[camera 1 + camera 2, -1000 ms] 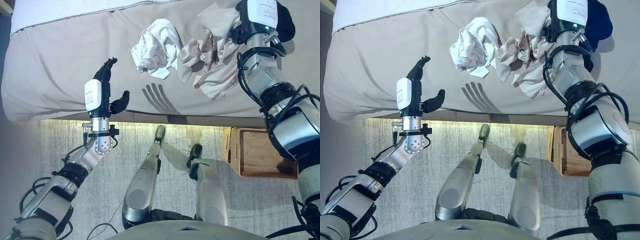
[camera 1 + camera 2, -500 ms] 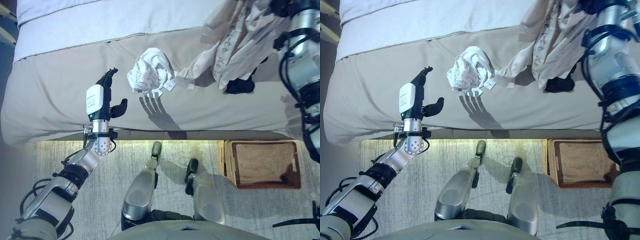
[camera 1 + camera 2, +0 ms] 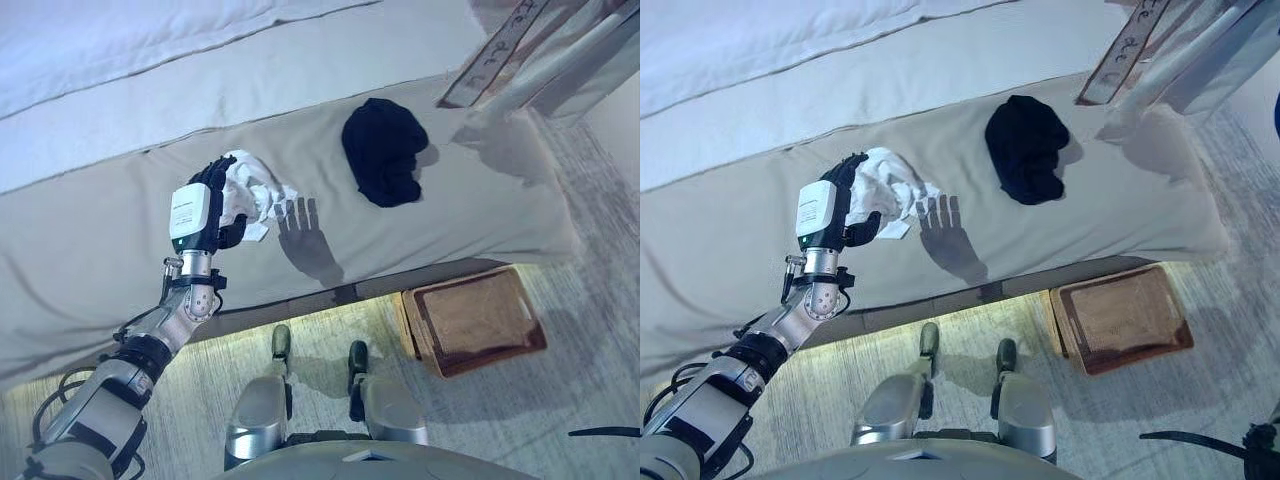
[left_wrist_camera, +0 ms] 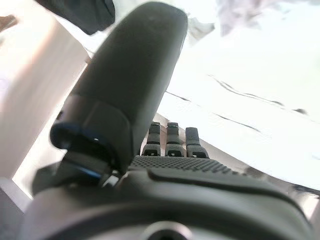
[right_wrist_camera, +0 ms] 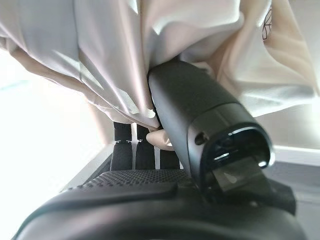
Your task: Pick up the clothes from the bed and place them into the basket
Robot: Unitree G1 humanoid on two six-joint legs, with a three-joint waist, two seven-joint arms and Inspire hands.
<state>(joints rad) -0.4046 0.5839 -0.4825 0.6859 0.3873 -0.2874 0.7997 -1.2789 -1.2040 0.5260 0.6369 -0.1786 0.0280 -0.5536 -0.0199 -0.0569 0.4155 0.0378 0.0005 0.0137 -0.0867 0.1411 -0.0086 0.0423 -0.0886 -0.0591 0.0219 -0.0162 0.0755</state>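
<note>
Fingers (image 5: 136, 150) of the right hand (image 5: 165, 200) are curled against the thumb, clamped on a fold of pale beige clothing (image 5: 210, 45) that hangs over them in the right wrist view. Left wrist view: fingers (image 4: 170, 140) of the left hand (image 4: 150, 195) stand straight, thumb apart from them, nothing held; bright bedding and part of the black garment show beyond. Left eye view: the left hand (image 3: 205, 205) stands upright over the bed (image 3: 100, 240), well above the left side of the crumpled white garment (image 3: 252, 190), not touching it. A black garment (image 3: 384, 150) lies on the bed well apart from the white one. The beige clothing (image 3: 540, 50) hangs lifted above the bed's far corner. The wicker basket (image 3: 470, 320) sits on the floor just beside the bed's front edge, below the black garment.
</note>
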